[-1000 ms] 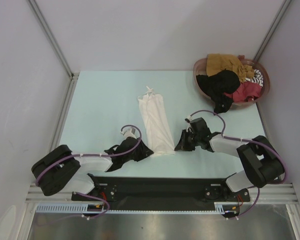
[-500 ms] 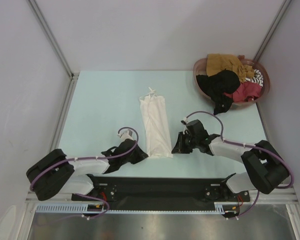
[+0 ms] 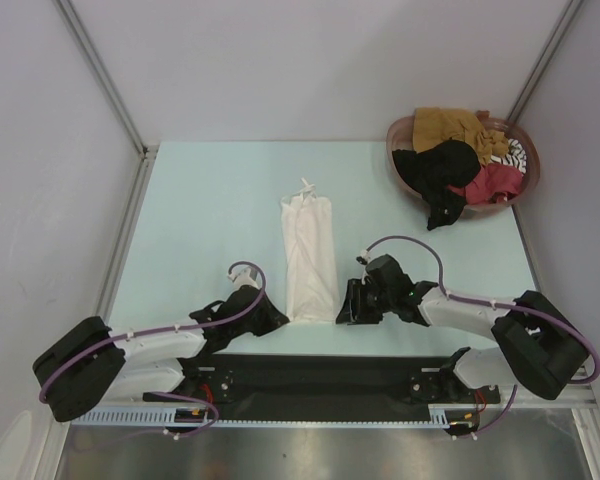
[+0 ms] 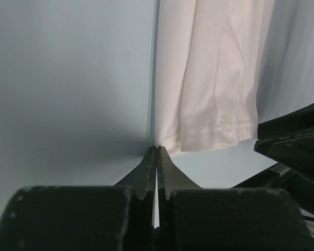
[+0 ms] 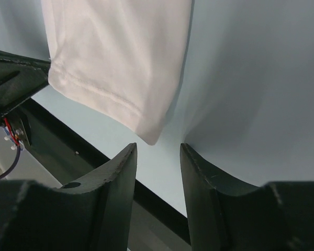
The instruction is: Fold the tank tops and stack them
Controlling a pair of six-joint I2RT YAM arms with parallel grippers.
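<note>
A white tank top, folded into a long narrow strip, lies mid-table with its hem toward the arms. My left gripper sits low at the hem's left corner. In the left wrist view its jaws are shut, the tips pinching that corner of the white cloth. My right gripper is at the hem's right corner. It is open, and the cloth corner lies just beyond the gap, not held. More tank tops, mustard, black, red and striped, are heaped in the basket.
A round reddish-brown basket stands at the far right corner, black cloth spilling over its near rim. The table's dark front rail runs close behind both grippers. Grey walls and metal posts enclose the table.
The white tank top slid toward the near edge. My left gripper shut on its left hem corner. My right gripper, shut before, has opened and let go of the right corner.
</note>
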